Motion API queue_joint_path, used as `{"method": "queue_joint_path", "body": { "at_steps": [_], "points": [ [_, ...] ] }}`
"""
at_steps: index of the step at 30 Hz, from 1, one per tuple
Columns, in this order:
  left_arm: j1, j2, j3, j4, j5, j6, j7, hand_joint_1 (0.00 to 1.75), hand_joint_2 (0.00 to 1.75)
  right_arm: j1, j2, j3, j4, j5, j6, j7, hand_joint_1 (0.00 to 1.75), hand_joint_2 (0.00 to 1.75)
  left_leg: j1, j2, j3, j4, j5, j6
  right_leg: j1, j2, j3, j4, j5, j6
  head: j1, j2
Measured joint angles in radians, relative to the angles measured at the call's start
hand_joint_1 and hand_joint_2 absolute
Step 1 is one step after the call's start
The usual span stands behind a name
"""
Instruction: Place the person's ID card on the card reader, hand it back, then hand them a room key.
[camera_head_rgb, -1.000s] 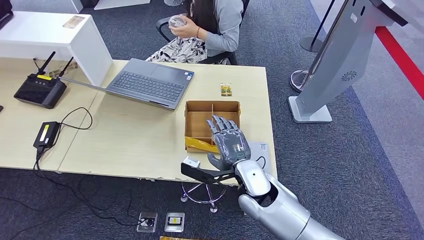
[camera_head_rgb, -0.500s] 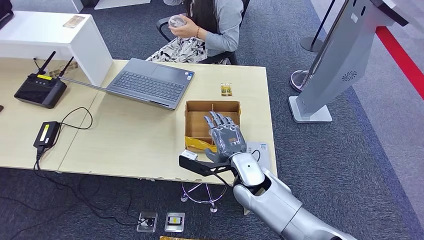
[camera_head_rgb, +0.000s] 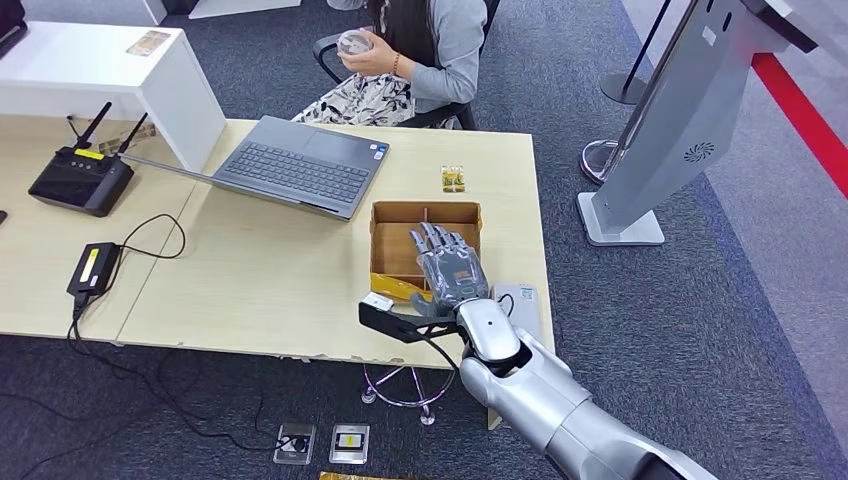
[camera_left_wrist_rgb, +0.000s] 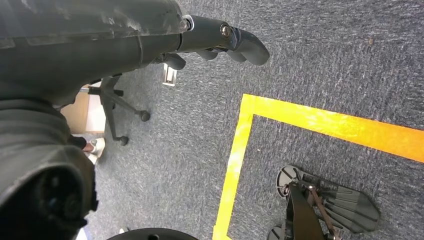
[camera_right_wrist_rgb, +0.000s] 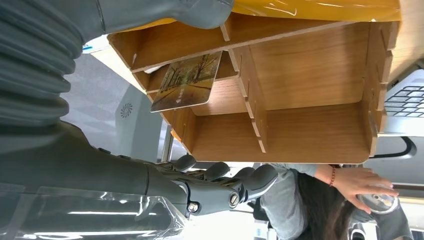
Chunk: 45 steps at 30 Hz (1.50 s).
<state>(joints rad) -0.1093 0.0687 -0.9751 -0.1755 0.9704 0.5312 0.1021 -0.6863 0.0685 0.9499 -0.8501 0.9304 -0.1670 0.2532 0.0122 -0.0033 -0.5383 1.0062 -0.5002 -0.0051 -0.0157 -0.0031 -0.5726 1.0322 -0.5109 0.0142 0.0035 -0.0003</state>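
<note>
Room key card (camera_right_wrist_rgb: 186, 82) with tree-lined road print, leaning tilted inside one compartment of the wooden divided box (camera_right_wrist_rgb: 310, 75), propped against a partition. Not touched by anything. Right hand (camera_head_rgb: 450, 268) poised over the box, palm down, fingers spread and extended, grasping nothing; card below the hand, apart from the fingertips (camera_right_wrist_rgb: 260, 176). Yellow strip (camera_head_rgb: 398, 288) along the box's near edge. Box (camera_head_rgb: 392, 215) near the table's (camera_head_rgb: 260, 270) right end; small yellow-green packet (camera_head_rgb: 452, 179) just beyond it; grey card reader (camera_head_rgb: 521, 297) beside the hand at the near right edge. Open laptop (camera_head_rgb: 300, 165) left of the box. Seated person (camera_head_rgb: 430, 50) beyond the table, holding a round object. Left hand (camera_left_wrist_rgb: 220, 42) hanging over grey carpet (camera_left_wrist_rgb: 310, 60) with yellow tape (camera_left_wrist_rgb: 320, 122), fingers extended, holding nothing.
</note>
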Motion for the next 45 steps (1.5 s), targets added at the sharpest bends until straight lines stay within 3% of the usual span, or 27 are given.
{"method": "queue_joint_path", "body": {
  "at_steps": [34, 35, 37, 38, 39, 41, 45],
  "points": [
    [0.0, 0.0, 0.0, 0.0, 0.01, 0.032, 0.027, 0.0, 0.0, -0.045, 0.043, 0.0, 0.172, -0.001, -0.075, -0.027, 0.0, 1.75, 0.0, 0.0, 0.0, 0.0, 0.0, 0.0, 0.0, 0.0, 0.0, 0.0, 0.0, 0.0, 0.0, 0.0],
    [0.0, 0.0, 0.0, 0.0, 0.012, 0.037, 0.03, 0.0, 0.0, -0.048, 0.047, 0.0, 0.186, 0.0, -0.082, -0.03, 0.16, 1.75, 0.0, 0.0, 0.0, 0.0, 0.0, 0.0, 0.0, 0.0, 0.0, 0.0, 0.0, 0.0, 0.0, 0.0],
    [0.0, 0.0, 0.0, 0.0, 0.015, 0.048, 0.038, 0.0, 0.0, -0.053, 0.054, 0.0, 0.215, 0.0, -0.095, -0.036, 0.94, 1.75, 0.0, 0.0, 0.0, 0.0, 0.0, 0.0, 0.0, 0.0, 0.0, 0.0, 0.0, 0.0, 0.0, 0.0],
    [0.0, 0.0, 0.0, 0.0, 0.016, 0.051, 0.041, 0.0, 0.0, -0.054, 0.056, 0.0, 0.224, 0.0, -0.099, -0.039, 0.94, 1.75, 0.0, 0.0, 0.0, 0.0, 0.0, 0.0, 0.0, 0.0, 0.0, 0.0, 0.0, 0.0, 0.0, 0.0],
    [0.0, 0.0, 0.0, 0.0, 0.017, 0.053, 0.043, 0.0, 0.0, -0.054, 0.057, 0.0, 0.227, 0.0, -0.102, -0.042, 0.78, 1.75, 0.0, 0.0, 0.0, 0.0, 0.0, 0.0, 0.0, 0.0, 0.0, 0.0, 0.0, 0.0, 0.0, 0.0],
    [0.0, 0.0, 0.0, 0.0, 0.019, 0.056, 0.049, 0.0, 0.0, -0.055, 0.057, 0.0, 0.233, 0.001, -0.107, -0.048, 0.0, 1.75, 0.0, 0.0, 0.0, 0.0, 0.0, 0.0, 0.0, 0.0, 0.0, 0.0, 0.0, 0.0, 0.0, 0.0],
    [0.0, 0.0, 0.0, 0.0, 0.022, 0.066, 0.058, 0.0, 0.0, -0.055, 0.064, 0.0, 0.244, 0.007, -0.12, -0.054, 0.0, 1.75, 0.0, 0.0, 0.0, 0.0, 0.0, 0.0, 0.0, 0.0, 0.0, 0.0, 0.0, 0.0, 0.0, 0.0]
  ]
}}
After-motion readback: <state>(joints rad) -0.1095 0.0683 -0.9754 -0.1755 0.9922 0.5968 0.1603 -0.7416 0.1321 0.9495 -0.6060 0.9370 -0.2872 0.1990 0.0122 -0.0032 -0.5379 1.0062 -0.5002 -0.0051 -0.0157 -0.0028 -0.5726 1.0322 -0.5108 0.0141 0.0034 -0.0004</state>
